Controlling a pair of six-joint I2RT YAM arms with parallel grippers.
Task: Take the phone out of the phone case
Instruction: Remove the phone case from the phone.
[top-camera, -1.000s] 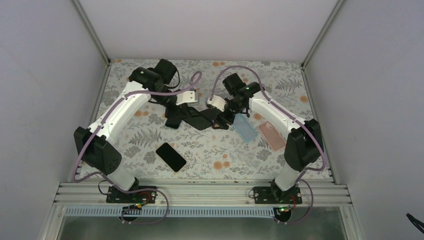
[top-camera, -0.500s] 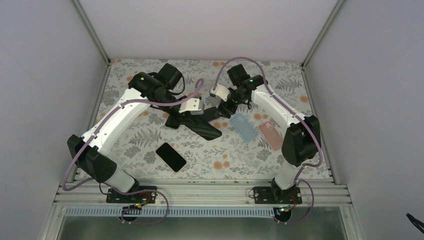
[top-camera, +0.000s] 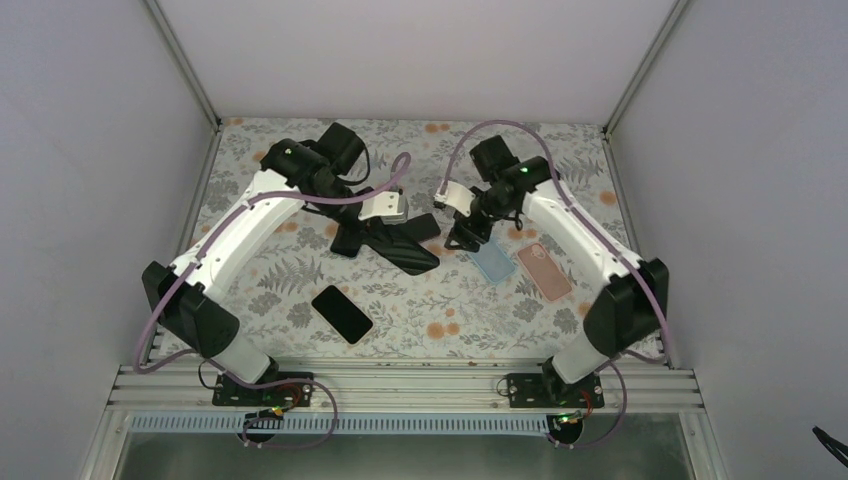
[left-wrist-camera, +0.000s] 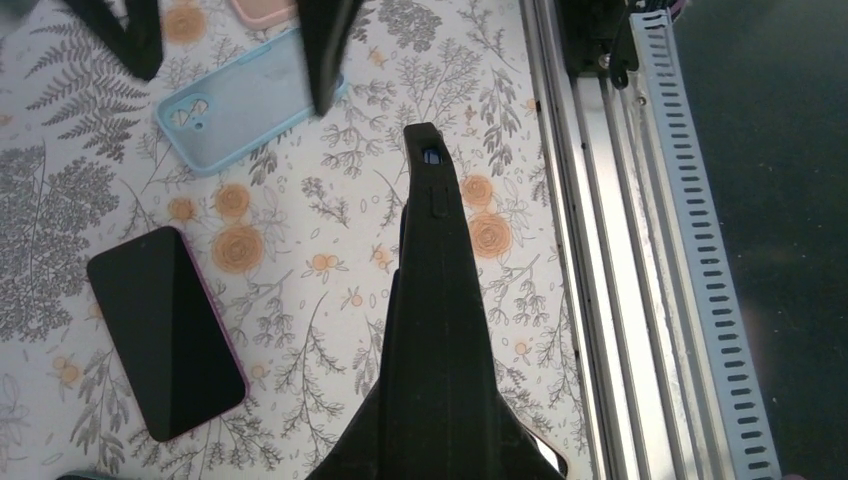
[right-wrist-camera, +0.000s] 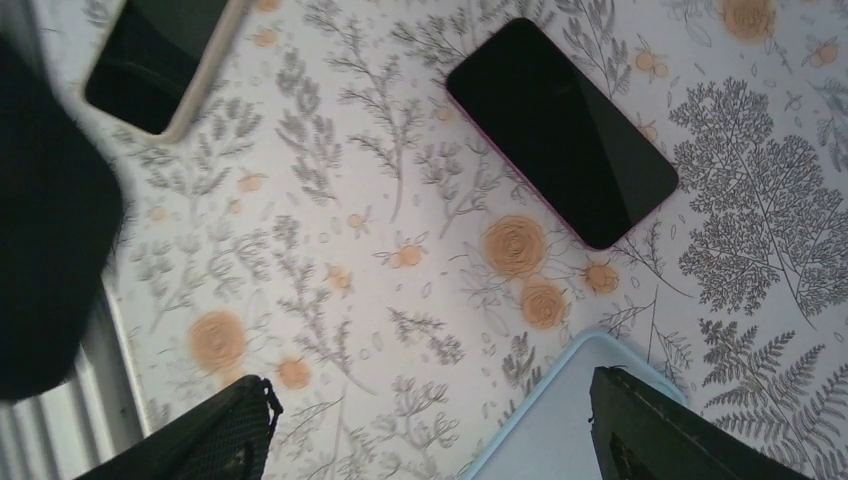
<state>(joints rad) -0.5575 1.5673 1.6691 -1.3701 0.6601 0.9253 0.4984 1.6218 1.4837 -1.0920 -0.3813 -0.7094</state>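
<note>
On table (top-camera: 450, 310): phones, two cases (top-camera: 490, 262) (top-camera: 543, 270)

The left arm (top-camera: 235, 225) and right arm (top-camera: 572, 222) share white shells, black joint housings, a green light (top-camera: 290, 150) on the far joint, lilac cables (top-camera: 335, 200) running alongside, and black base plates (top-camera: 262, 390); the right gripper (right-wrist-camera: 432, 382) has matte black fingers (right-wrist-camera: 220, 440)
</note>
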